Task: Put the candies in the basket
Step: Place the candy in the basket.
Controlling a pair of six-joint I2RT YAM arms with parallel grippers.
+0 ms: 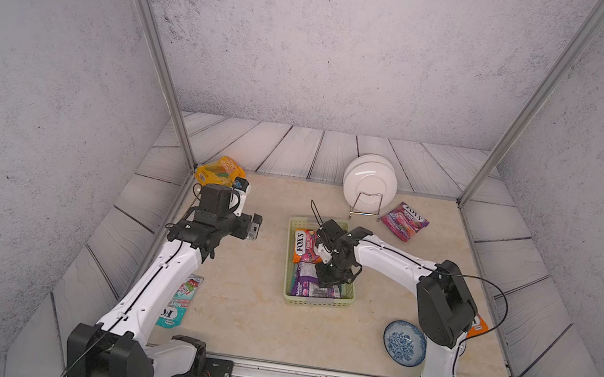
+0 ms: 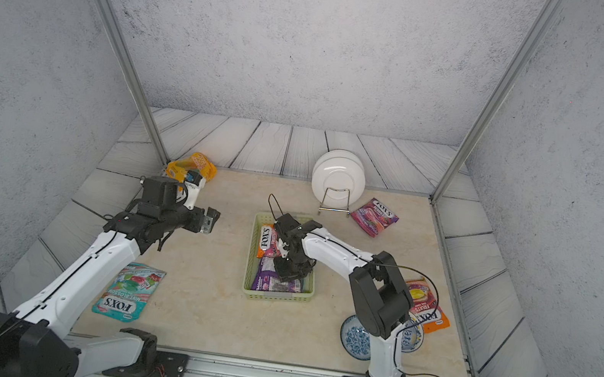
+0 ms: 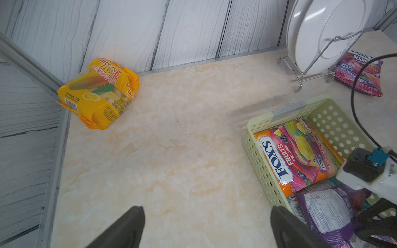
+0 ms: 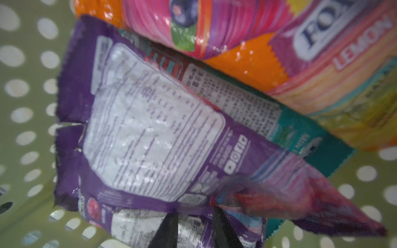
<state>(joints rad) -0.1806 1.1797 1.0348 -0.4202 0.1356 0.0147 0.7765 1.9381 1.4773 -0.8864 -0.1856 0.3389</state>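
The pale green basket holds an orange-pink candy packet and a purple one, with a teal one beneath. My right gripper points down into the basket, its jaws a little apart at the purple packet's edge; a grip does not show. My left gripper hovers open and empty left of the basket. Other candies lie outside: a yellow bag, a berry packet, a teal packet and an orange packet.
A wire rack with white plates stands behind the basket. Two blue-patterned bowls sit at the front right by the right arm's base. Metal posts and panelled walls border the marble tabletop.
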